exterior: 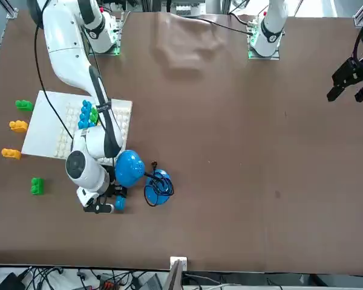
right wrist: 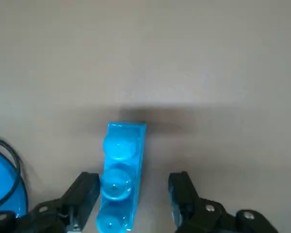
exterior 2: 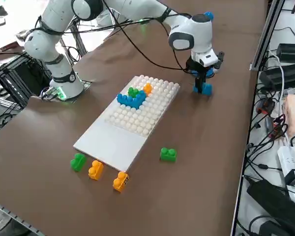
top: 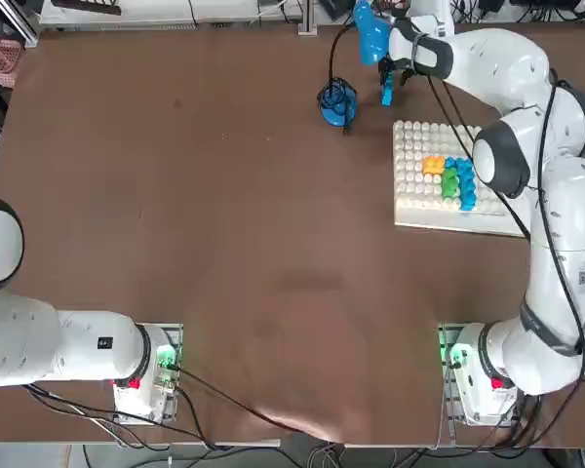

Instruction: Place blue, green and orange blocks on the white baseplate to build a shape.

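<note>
A small blue block (right wrist: 121, 170) stands on the brown table beyond the far end of the white baseplate (top: 419, 210). My right gripper (right wrist: 133, 194) hangs low over this block (exterior 2: 203, 89), open, with one black finger on each side. One finger (right wrist: 85, 194) is close against it; the other (right wrist: 182, 194) stands clear with a gap. On the studded part of the baseplate (exterior 2: 113, 142) sits the shape (exterior 2: 133, 97): a blue row with green and orange blocks joined to it (top: 453, 178).
A blue gooseneck object with a round base (top: 337, 100) and a black cable stands right beside the gripper. Loose blocks lie off the plate's smooth end: green (exterior 2: 168, 154), green (exterior 2: 78, 162), orange (exterior 2: 95, 170), orange (exterior 2: 120, 181).
</note>
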Robot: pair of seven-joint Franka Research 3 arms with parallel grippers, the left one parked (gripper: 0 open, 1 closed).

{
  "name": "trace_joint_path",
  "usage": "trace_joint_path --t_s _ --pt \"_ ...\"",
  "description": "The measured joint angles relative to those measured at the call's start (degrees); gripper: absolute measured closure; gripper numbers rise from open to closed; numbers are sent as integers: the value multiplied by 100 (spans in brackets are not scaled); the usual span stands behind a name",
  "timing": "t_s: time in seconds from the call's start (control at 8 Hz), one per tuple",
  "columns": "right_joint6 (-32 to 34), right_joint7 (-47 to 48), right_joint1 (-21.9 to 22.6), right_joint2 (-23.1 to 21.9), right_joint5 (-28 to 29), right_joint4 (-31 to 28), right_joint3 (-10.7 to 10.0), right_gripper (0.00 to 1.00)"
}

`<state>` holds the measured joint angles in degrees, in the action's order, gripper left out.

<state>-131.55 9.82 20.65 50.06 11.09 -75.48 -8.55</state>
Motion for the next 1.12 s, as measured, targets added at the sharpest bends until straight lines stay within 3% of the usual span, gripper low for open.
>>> trace_joint_path --t_s 1.12 --pt "2 223 -4 60 7 -9 -57 14"
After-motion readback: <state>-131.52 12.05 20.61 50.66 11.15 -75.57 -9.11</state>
